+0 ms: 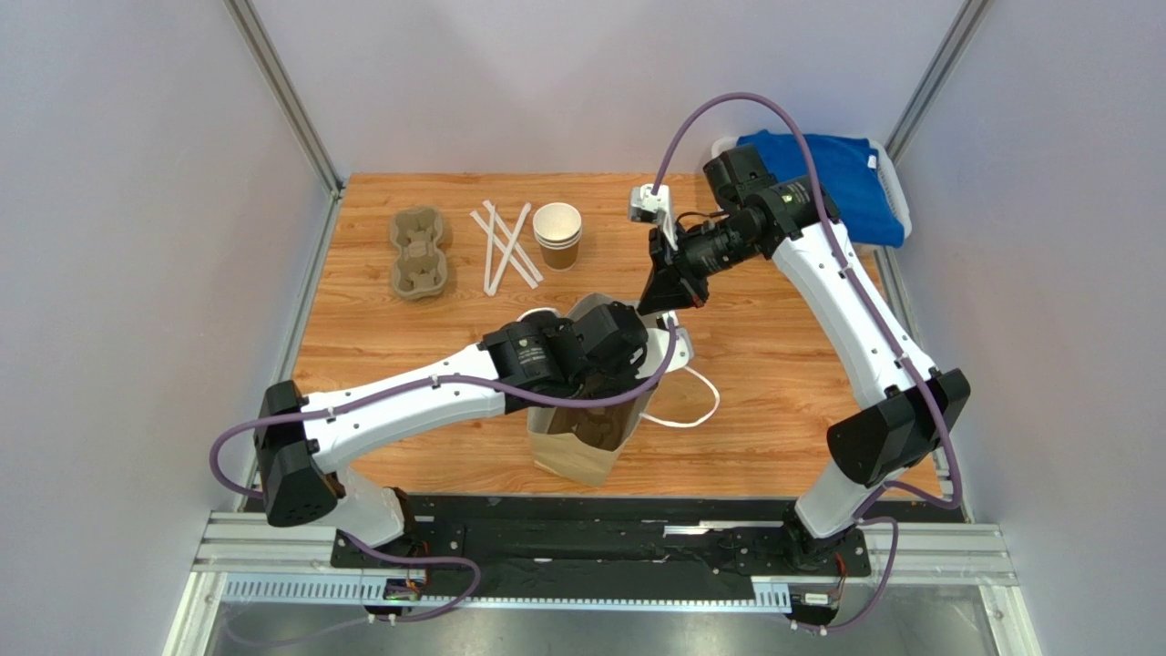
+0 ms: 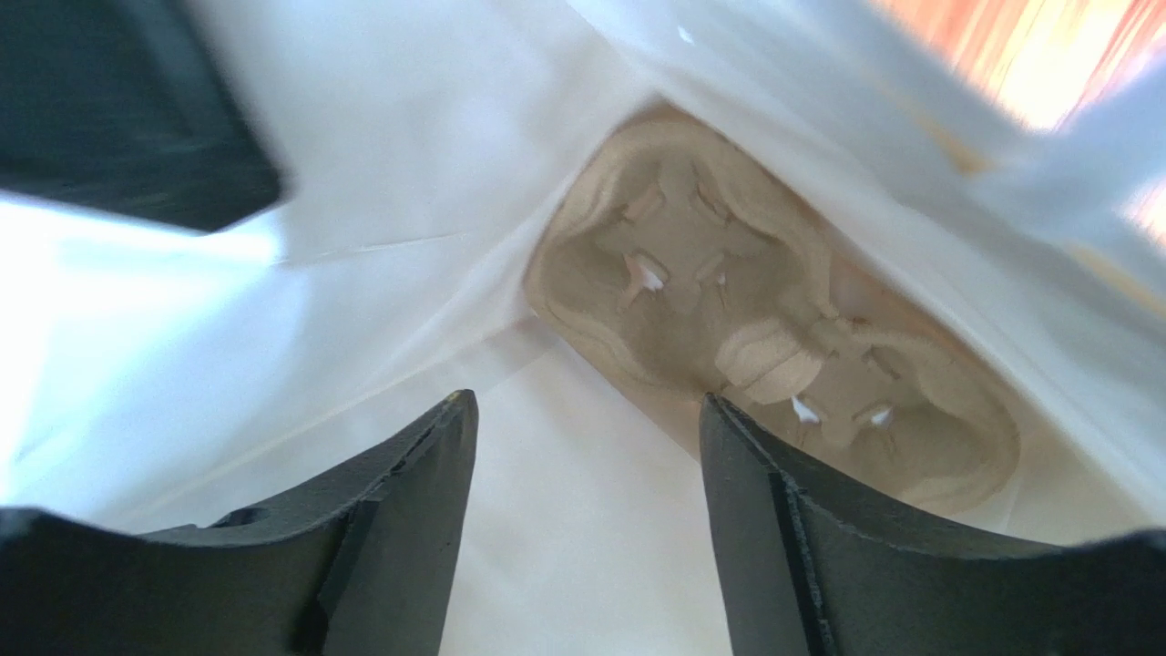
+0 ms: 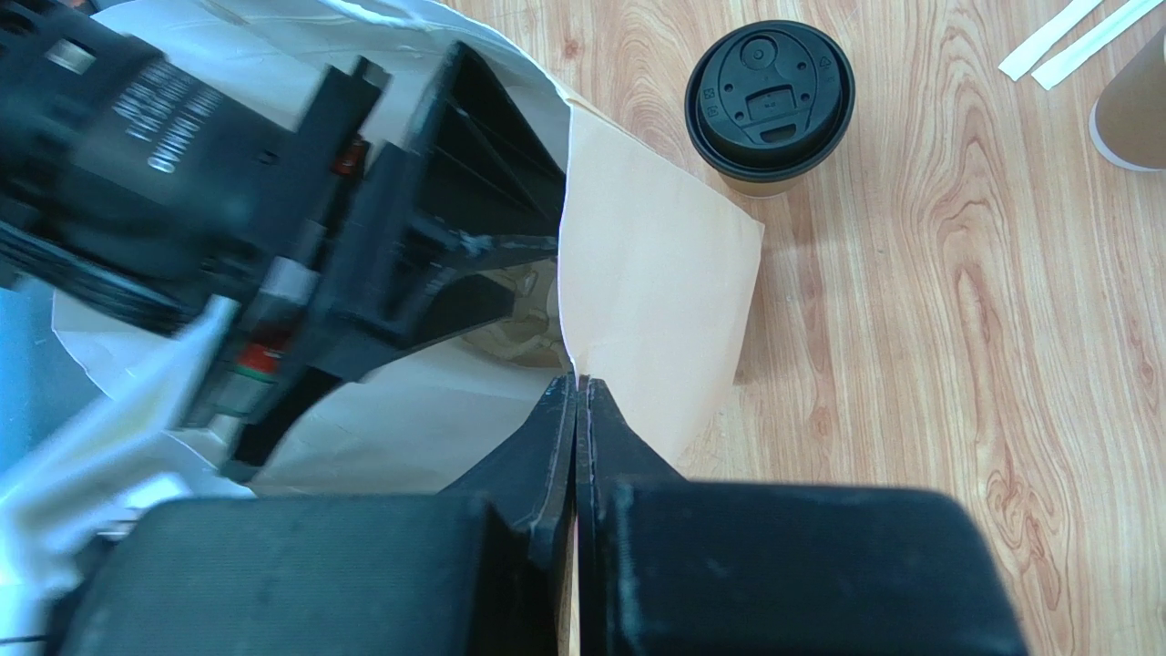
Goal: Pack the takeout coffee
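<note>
Jaws of the left claw point(image 2: 586, 472) stand spread with nothing between them, sunk well down inside the paper bag point(image 2: 342, 178). Just past them, on the bag's floor, lies a pulp cup carrier point(image 2: 684, 274) with its cup wells empty.

The right claw point(image 3: 576, 410) is pressed together on the bag's rim, pinching the paper and holding the mouth wide. From its wrist view you can see the left claw's dark bulk filling that mouth.

The takeout coffee point(image 3: 769, 99), black lid on, stands upright on the worktop point(image 3: 958, 342), outside the bag and near its free edge, with neither claw touching it. From above I can't pick it out; the left arm seems to cover that spot.

Farther out on the worktop are a second carrier point(image 1: 420, 253), a stack of lidless cups point(image 1: 557, 233) and some white strips point(image 1: 504, 246), straws or stirrers, I can't say which. A blue cloth point(image 1: 821, 178) sits at the far right corner.

My reading is that the carrier is in and the bag is held ready, but the main job is undone. The left claw must come out, take the cup and lower it upright into a well.
</note>
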`<act>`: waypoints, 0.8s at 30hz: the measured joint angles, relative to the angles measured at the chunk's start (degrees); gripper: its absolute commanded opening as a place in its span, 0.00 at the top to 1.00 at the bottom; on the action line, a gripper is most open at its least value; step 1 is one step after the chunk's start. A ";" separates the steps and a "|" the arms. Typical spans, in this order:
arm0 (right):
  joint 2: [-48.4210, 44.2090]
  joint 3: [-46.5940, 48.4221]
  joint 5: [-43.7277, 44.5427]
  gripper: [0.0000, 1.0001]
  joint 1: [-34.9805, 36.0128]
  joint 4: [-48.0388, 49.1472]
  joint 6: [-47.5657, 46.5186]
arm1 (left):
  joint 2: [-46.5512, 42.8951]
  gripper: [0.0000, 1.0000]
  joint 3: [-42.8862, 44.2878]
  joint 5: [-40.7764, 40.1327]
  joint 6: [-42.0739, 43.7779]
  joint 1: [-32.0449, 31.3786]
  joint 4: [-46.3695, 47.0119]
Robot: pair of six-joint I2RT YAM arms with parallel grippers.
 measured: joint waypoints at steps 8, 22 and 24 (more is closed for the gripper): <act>-1.31 -0.20 0.02 1.00 0.00 0.00 -0.76 | -5.44 0.16 -0.44 -1.62 0.26 -1.38 4.50; -7.41 -5.42 1.07 1.00 0.35 0.15 -3.85 | -6.84 0.14 5.11 -5.09 5.92 -6.91 5.90; -7.89 -6.08 1.42 1.00 0.39 0.13 -3.89 | -7.15 0.13 6.60 -4.61 6.75 -7.08 5.70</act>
